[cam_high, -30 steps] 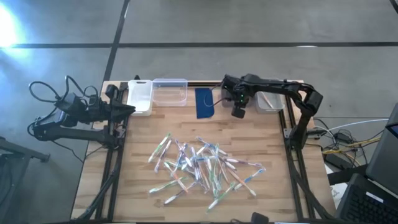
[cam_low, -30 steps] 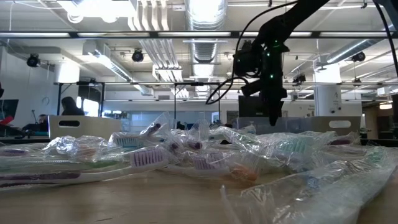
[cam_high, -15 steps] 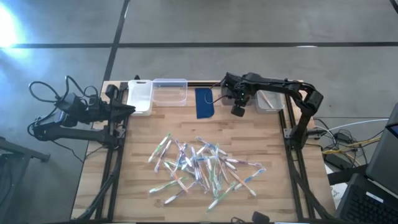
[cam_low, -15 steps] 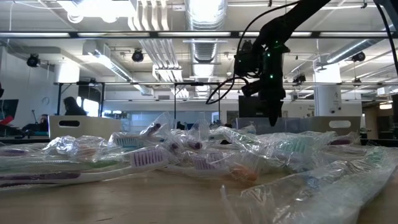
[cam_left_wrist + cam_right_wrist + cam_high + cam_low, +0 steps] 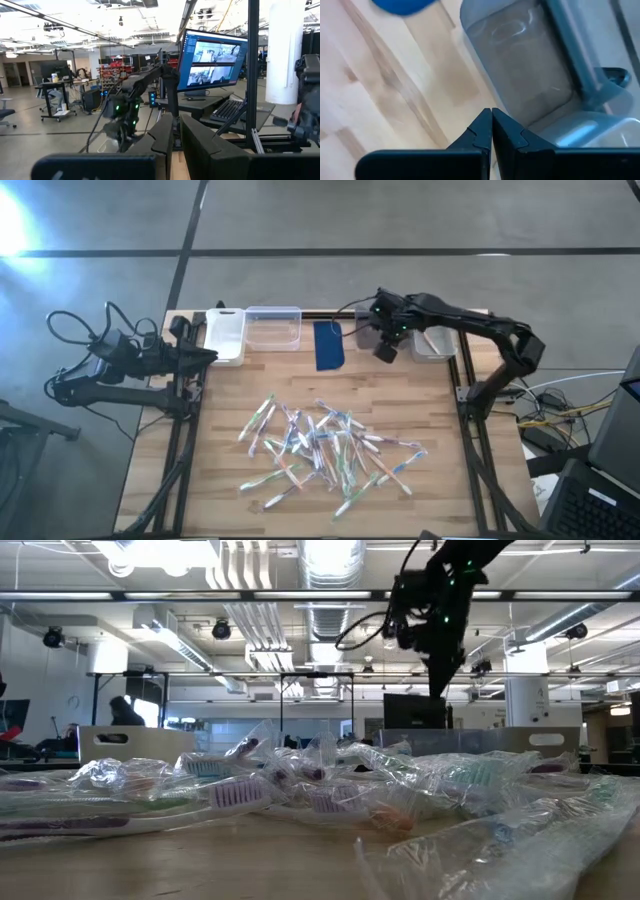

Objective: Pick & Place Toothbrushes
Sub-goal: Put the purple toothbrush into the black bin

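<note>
Above the far edge — right gripper [image 5: 385, 352], higher now.

lab, probably | monitor [image 5: 215, 57] | desks | exposed ceiling ducts [image 5: 330, 565]

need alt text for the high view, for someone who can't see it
Top-down view of a wooden table with a loose pile of toothbrushes near its middle. The right gripper, shut and empty, hangs over the far edge between a blue pad and a grey bin. The left gripper waits at the left edge beside a white bin and a clear bin.
</note>
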Controlling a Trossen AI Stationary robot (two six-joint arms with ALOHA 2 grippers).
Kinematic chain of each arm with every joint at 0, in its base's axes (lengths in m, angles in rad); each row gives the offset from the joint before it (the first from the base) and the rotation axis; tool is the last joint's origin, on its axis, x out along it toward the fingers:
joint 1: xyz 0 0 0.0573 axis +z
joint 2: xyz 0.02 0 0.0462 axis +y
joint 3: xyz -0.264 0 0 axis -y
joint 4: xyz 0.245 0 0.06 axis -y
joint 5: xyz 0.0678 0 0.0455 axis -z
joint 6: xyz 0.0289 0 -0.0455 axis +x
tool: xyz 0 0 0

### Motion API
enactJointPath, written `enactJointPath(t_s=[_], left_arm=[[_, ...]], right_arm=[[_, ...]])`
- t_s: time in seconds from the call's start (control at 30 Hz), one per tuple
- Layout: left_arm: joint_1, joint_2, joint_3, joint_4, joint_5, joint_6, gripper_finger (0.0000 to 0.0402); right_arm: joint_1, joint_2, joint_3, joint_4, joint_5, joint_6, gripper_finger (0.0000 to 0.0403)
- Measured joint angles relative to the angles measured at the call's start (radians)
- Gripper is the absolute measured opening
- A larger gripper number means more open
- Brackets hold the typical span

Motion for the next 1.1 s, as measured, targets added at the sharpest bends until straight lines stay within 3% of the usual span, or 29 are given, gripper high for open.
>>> enactJointPath(t_s=[0.2,0.47,0.83,1.1], left_arm=[[0.0,0.0,0.0,0.0,0.0,0.0,0.0042],[0.0,0.0,0.0,0.0,0.0,0.0,0.0042],[0.0,0.0,0.0,0.0,0.0,0.0,0.0042],[0.0,0.0,0.0,0.0,0.0,0.0,0.0042]], right_arm=[[0.05,-0.128,0.0,-0.002,0.002,0.126,0.0008],[0.207,-0.275,0.0,-0.001,0.005,0.335,0.0008],[0.555,-0.34,0.0,-0.02,0.17,0.677,0.0008],[0.802,-0.317,0.0,-0.121,0.243,1.088,0.0008]])
